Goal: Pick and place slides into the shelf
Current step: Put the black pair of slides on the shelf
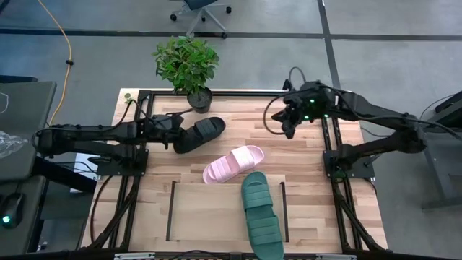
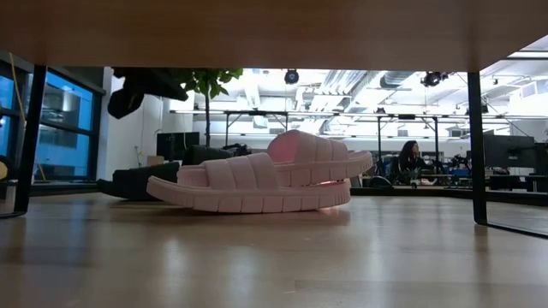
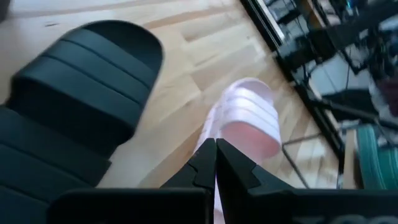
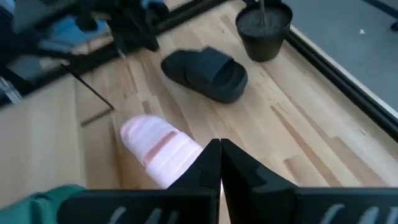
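The black slide [image 1: 201, 133] [image 3: 81, 93] lies sole down at the table's far left. My left gripper [image 1: 175, 136] [image 3: 215, 144] hovers shut and empty just beside its left end. Two pale pink slides rest sole down mid-table, one partly on top of the other. The teal-green slide [image 1: 261, 213] lies on the light-wood shelf [image 1: 209, 213], along its right rail. My right gripper [image 1: 289, 124] [image 4: 221, 144] is shut and empty, up in the air over the far right of the table. In its wrist view the pink slides [image 4: 158, 146] and the black slide [image 4: 208, 71] lie beyond it.
A potted plant [image 1: 188, 65] stands at the table's far edge, just behind the black slide; its pot [image 4: 264, 28] shows in the right wrist view. Black frame rails [image 1: 336, 166] run along both sides. Bare wood lies on the shelf left of the green slide.
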Available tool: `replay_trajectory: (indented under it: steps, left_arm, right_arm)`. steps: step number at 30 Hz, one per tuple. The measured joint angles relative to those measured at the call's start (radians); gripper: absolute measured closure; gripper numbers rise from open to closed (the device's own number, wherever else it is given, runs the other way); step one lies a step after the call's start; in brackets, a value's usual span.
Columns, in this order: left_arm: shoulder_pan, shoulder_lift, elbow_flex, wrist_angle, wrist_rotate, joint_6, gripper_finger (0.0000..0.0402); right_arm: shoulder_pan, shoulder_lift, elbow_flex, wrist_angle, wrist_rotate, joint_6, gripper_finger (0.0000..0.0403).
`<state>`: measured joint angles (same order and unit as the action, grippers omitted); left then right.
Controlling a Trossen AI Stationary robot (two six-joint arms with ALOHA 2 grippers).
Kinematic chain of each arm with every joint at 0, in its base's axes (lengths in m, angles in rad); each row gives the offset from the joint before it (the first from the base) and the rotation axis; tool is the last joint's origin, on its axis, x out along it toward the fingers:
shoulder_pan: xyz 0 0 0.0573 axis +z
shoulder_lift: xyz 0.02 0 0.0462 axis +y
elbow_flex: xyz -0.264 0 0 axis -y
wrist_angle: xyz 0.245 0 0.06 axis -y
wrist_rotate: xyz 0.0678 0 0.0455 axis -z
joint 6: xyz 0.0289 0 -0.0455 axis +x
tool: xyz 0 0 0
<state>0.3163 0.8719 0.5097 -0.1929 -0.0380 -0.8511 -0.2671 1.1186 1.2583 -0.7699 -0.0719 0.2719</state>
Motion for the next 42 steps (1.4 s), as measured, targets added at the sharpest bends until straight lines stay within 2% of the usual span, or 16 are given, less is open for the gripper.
replay_trajectory:
  steps: [5, 14, 19, 23, 26, 34, 38, 42]
  left_arm:
    - [0.078, 0.000, -0.040, 0.072, 0.018, -0.048, 0.0401]
    - [0.201, 0.001, -0.043, 0.044, 0.048, -0.072, 0.0401]
    - [0.225, 0.013, -0.043, -0.022, 0.072, -0.099, 0.0401]
    - [0.227, 0.044, -0.043, -0.013, 0.085, -0.089, 0.0397]
    - [0.227, 0.068, -0.043, 0.031, 0.091, -0.088, 0.0370]
    - [0.227, 0.151, -0.043, 0.073, 0.117, -0.154, 0.0259]
    - [0.227, 0.187, -0.043, 0.105, 0.108, -0.189, 0.0234]
    - [0.227, 0.217, -0.042, 0.130, 0.099, -0.206, 0.0230]
  right_arm:
    - [-0.008, -0.064, -0.018, 0.009, 0.011, 0.025, 0.0403]
    - [-0.008, -0.079, -0.018, 0.011, 0.011, 0.029, 0.0403]
    - [-0.007, -0.078, -0.018, 0.011, 0.011, 0.016, 0.0403]
    - [-0.007, -0.078, -0.018, 0.011, 0.011, 0.004, 0.0403]
    - [-0.007, -0.078, -0.018, 0.011, 0.011, -0.004, 0.0403]
    - [-0.007, -0.078, -0.018, 0.009, 0.009, -0.018, 0.0403]
    - [-0.007, -0.078, -0.018, -0.002, 0.005, -0.018, 0.0403]
    - [-0.007, -0.078, -0.018, -0.012, 0.000, -0.020, 0.0403]
